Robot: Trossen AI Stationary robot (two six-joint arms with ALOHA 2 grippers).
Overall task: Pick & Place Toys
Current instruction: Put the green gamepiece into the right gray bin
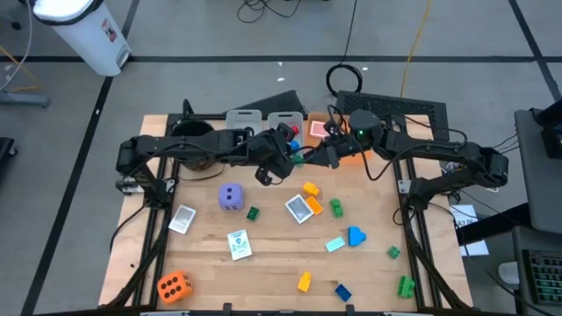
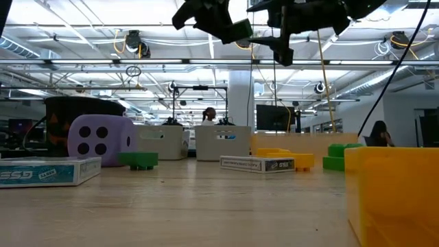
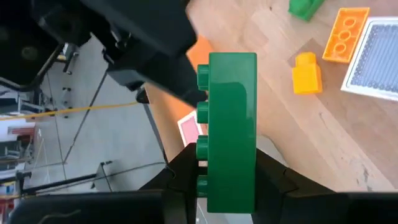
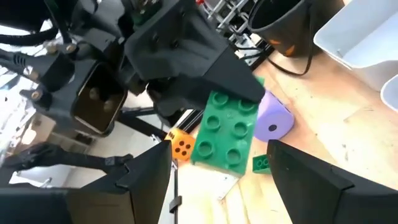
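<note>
My left gripper is shut on a green studded brick, high above the table's far middle. The brick also shows in the right wrist view and in the low view. My right gripper is open and empty. It faces the brick from the table's right side, close to it, with a finger on either side and apart from it. A purple die, an orange die, picture cards and small bricks lie flat on the table. My left gripper pinches the green brick between its two fingers. One finger is on the studded face and the other on the opposite face, at one end of the brick. The brick is lifted clear of the table, and its free end sticks out beyond the fingertips.
Grey bins, a flat orange tray and a black bucket stand at the far edge. More cards and yellow, blue and green bricks are scattered toward the near and right sides.
</note>
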